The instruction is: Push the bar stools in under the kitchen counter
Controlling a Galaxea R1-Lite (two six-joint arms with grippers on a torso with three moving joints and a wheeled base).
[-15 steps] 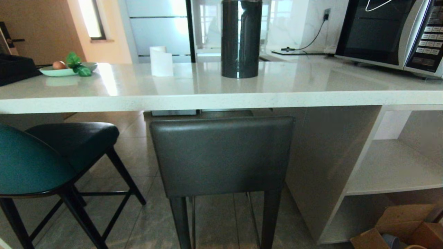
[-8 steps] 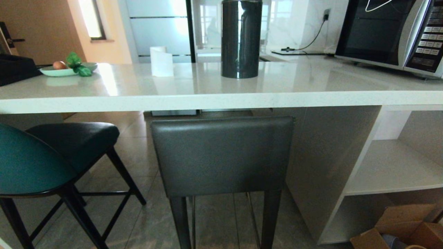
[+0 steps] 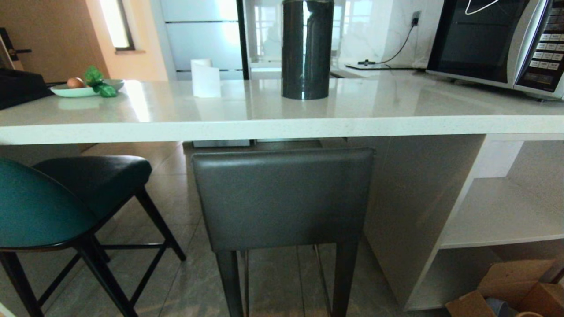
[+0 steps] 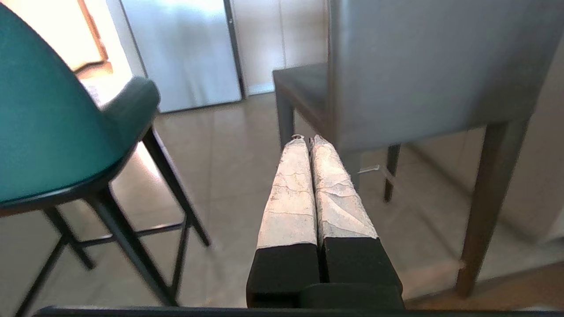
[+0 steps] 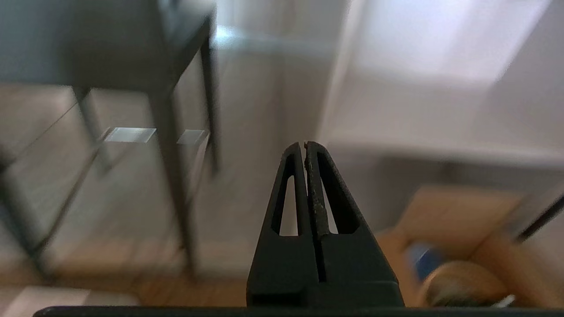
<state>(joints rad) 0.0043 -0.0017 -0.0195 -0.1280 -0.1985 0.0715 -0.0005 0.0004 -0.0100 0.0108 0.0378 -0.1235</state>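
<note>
From the head camera, the dark grey stool [image 3: 282, 198] stands square ahead, its rectangular back facing us just beneath the front edge of the white tabletop [image 3: 282, 125], seat pointing away under the slab; the back's long axis runs side to side, parallel with that edge. The teal stool [image 3: 39, 207] sits off to the robot's left, turned at an angle with its rounded back nearest us and well out from the slab, so it looks like the one with furthest to go. Neither arm shows here. Over to the left wrist camera: the left gripper [image 4: 307, 140] has its taped fingers [image 4: 291, 193] pressed together, holding nothing, pointing into the gap between the two stools, with the teal shell on one flank and the grey back on the other, both near but untouched. Now the right wrist camera: the right gripper [image 5: 306, 144] also has its fingers together and empty, with the grey stool's legs off to one side and the shelving and a cardboard box [image 5: 458, 220] ahead. By position, the left arm is nearer the teal stool.
</note>
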